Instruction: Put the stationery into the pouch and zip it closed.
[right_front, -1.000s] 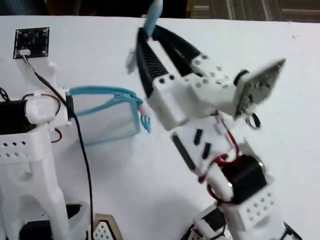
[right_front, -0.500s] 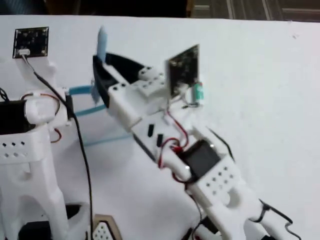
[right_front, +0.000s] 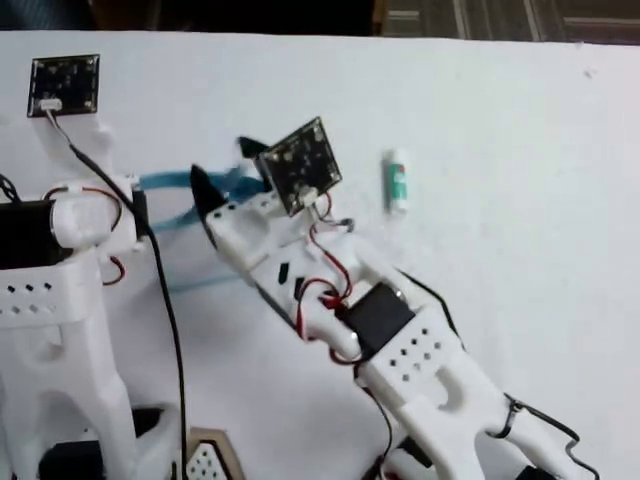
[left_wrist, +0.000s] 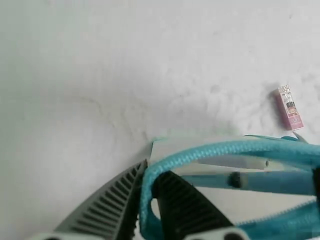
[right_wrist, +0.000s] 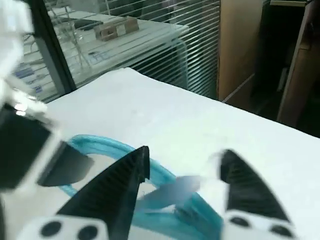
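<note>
White table (right_front: 500, 90) carries the clear, teal-edged pouch (right_front: 165, 183) beside the left arm. Left gripper (left_wrist: 150, 175) is clamped on its rim. Right gripper (right_front: 226, 170) hangs over the pouch, jaws apart. Blue pen (left_wrist: 280, 181) lies inside; green-white tube (right_front: 397, 180) and small pink item (left_wrist: 289, 107) lie outside

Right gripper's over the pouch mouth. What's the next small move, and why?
Probably lift the right gripper straight up, clear of the pouch. Its jaws stand open over the mouth, a blue pen already lies inside, the left gripper holds the rim, and a green-and-white stick waits on the table.
</note>
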